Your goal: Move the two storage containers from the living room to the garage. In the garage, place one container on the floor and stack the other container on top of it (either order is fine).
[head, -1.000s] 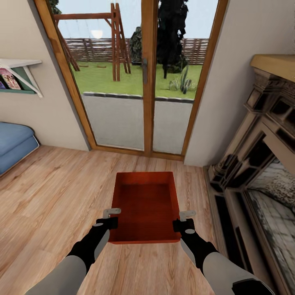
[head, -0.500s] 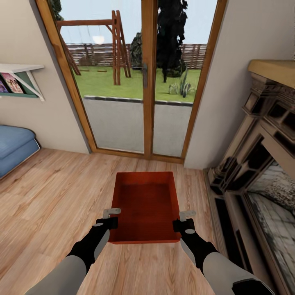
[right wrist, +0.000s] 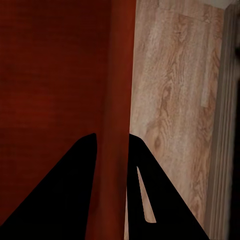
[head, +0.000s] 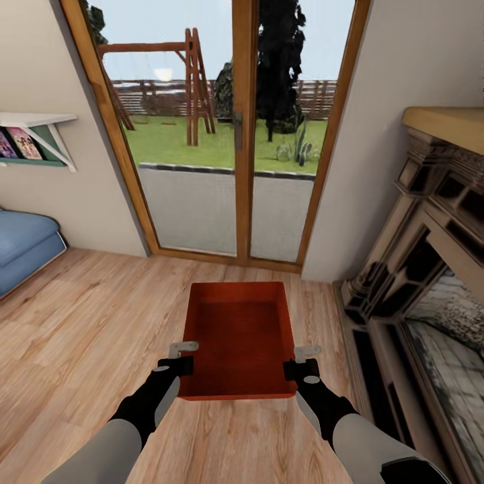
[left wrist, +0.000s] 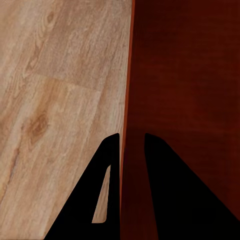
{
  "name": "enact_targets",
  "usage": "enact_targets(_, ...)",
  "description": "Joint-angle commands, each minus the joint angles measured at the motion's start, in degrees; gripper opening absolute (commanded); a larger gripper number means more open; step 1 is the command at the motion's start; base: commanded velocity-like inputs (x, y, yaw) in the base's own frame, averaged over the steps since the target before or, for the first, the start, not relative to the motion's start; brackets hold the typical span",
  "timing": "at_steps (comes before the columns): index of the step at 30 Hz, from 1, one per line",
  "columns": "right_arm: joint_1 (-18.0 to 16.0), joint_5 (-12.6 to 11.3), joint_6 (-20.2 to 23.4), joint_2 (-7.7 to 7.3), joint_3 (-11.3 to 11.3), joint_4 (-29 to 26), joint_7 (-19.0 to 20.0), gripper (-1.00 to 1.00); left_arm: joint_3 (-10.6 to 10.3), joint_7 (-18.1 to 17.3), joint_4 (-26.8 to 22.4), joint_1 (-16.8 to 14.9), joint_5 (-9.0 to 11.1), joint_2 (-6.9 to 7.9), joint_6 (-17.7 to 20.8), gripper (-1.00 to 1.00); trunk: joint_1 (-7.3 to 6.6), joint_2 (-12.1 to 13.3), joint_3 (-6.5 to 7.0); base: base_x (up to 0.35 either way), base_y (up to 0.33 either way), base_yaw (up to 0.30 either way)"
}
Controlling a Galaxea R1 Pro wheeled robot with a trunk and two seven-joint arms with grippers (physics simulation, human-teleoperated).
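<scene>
At the bottom of the head view both arms reach forward, and each gripper is clamped on a side wall of one storage container [head: 238, 339]. The left gripper [head: 179, 356] pinches the wall at the bin's lower left corner; in the left wrist view its fingers [left wrist: 165, 200] straddle the thin red-orange edge, one inside the bin and one outside. The right gripper [head: 304, 359] does the same at the lower right corner, with the wall running between its fingers [right wrist: 65, 200] in the right wrist view.

The container sits in the lower middle of the frame. Whether it is lifted clear of the wood floor [head: 81, 323] or resting on it is hard to tell from this angle. It is open-topped and empty, so it is probably light, and its straight walls look stiff enough to carry by the rims. The smooth sides may slip, so an even squeeze on opposite walls, as here, seems the sound hold.

Further up, at the right edge, stands the fireplace [head: 430, 269]. A blue sofa [head: 23, 245] shows at the left edge, with a shelf [head: 37, 134] above it. At the top centre are glass doors [head: 228, 134] looking onto a garden. This is the living room; the garage lies elsewhere.
</scene>
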Motion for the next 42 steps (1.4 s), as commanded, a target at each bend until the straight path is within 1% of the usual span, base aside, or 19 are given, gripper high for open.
enact_targets(1, 0.0, 0.3, -0.1, -0.16, -0.7, 0.1, -0.4, -1.0, 0.4, 0.9, -0.3, 0.0, -0.9, 0.27, 0.5, -1.0, 0.01, -0.1, 0.03, 0.0, 0.0, 0.0)
enact_targets(42, 0.0, 0.2, -0.1, -0.16, -0.7, 0.2, -0.4, -1.0, 0.4, 0.9, -0.1, 0.0, -0.9, 0.27, 0.5, -1.0, 0.01, -0.1, 3.83, 0.0, 0.0, 0.0)
